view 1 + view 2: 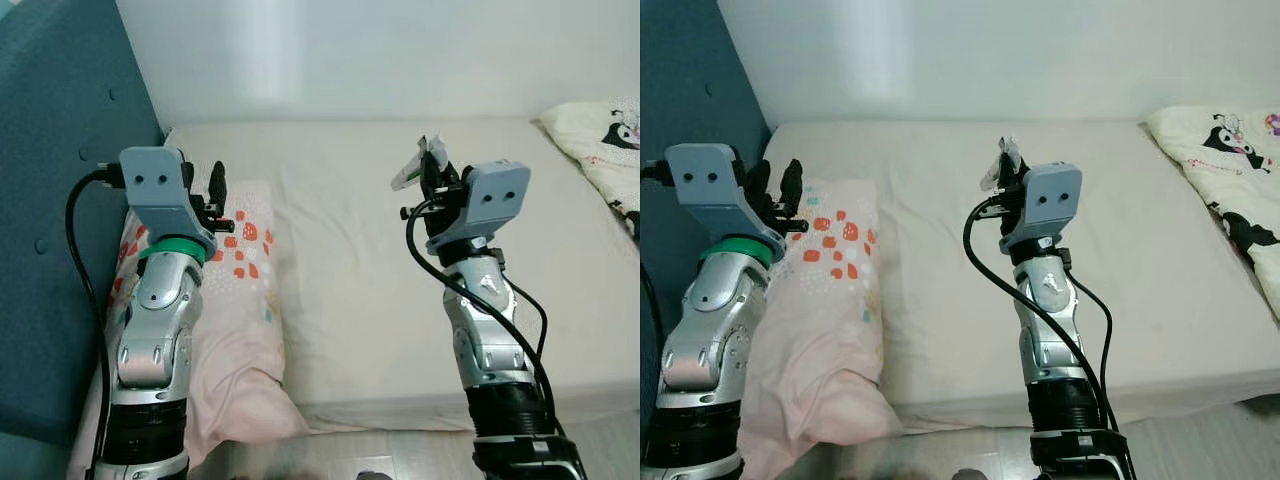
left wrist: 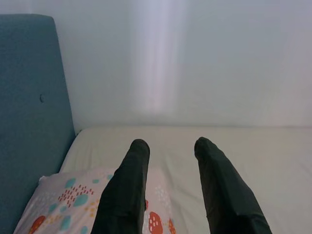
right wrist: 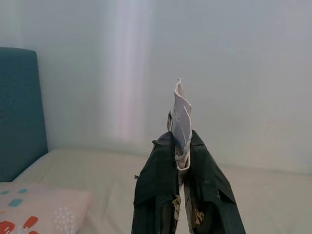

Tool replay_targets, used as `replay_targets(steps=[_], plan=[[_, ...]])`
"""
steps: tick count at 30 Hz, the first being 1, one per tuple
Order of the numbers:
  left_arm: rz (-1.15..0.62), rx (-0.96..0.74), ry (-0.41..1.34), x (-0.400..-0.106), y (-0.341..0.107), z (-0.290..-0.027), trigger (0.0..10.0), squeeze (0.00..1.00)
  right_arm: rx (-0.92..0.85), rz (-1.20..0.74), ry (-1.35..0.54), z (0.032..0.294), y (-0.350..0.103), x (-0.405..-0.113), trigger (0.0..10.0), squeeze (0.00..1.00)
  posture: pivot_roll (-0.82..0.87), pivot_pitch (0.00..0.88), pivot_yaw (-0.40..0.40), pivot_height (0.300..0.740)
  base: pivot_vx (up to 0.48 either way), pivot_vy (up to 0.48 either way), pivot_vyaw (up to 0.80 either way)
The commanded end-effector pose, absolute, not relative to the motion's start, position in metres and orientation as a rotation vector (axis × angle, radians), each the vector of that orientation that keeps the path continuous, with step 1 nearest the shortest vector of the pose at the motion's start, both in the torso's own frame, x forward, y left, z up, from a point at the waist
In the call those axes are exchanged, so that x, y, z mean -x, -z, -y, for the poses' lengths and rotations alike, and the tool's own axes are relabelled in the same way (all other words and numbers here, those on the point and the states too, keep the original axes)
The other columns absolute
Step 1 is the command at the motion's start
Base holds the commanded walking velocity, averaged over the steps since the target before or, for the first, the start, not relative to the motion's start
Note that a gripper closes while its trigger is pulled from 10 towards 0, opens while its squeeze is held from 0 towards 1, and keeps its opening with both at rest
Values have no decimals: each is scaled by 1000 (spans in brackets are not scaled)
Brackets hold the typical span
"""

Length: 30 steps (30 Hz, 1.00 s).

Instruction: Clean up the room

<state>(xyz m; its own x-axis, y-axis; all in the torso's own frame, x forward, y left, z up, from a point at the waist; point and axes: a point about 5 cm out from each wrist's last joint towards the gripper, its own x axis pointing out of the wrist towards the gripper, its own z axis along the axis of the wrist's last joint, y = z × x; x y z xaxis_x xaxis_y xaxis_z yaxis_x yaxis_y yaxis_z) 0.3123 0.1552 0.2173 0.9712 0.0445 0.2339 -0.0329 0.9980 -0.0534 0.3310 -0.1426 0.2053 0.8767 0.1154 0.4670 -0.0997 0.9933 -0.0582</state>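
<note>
White and crumpled, a scrap of paper or wrapper [image 3: 181, 122] is pinched between the two black fingers of the right gripper [image 1: 432, 170], which is clenched on it and held up above the middle of the cream mattress [image 1: 380, 300], well clear of the sheet. The scrap sticks out past the fingertips, so only its lower part is held; exactly what it is cannot be told at this size

The left gripper [image 2: 170, 156] is released, its fingers [image 2: 124, 190] apart with nothing between them, raised over the pink pillow [image 1: 245, 300] with red and teal spots that lies at the left end of the bed beside the teal headboard [image 1: 50, 200]. A cream blanket with cartoon figures [image 1: 1230, 190] sits at the far right end

My reading is that the step in hand is carrying this bit of litter off the bed to wherever rubbish goes; no bin is in sight, so the robot will likely have to turn or walk first. To do it well:

- keep the right fingers closed firmly the whole way, since the hold is on a thin edge and a light scrap could slip or flutter out
- keep the arm raised and steady while turning, away from the wall [image 1: 350, 50] and the bedding
- let the left arm stay clear of the pillow so it drags nothing along
- open the fingers only once directly above the container
</note>
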Motion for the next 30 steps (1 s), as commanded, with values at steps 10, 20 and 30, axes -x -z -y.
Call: replay_targets(steps=[10,20,30], plan=[[218,52,-21,-310,-212,-153,10000,0,20,473,-119,140,-198,-329,10000,0,-40,27,6,740,-81,0,0],[217,48,-20,-310,-212,-153,10000,0,18,472,-123,138,-198,-329,10000,0,-40,29,8,740,-288,0,0],[213,45,-23,-310,-212,-153,10000,0,8,465,-117,138,-196,-328,10000,0,-39,36,13,740,-375,0,0]])
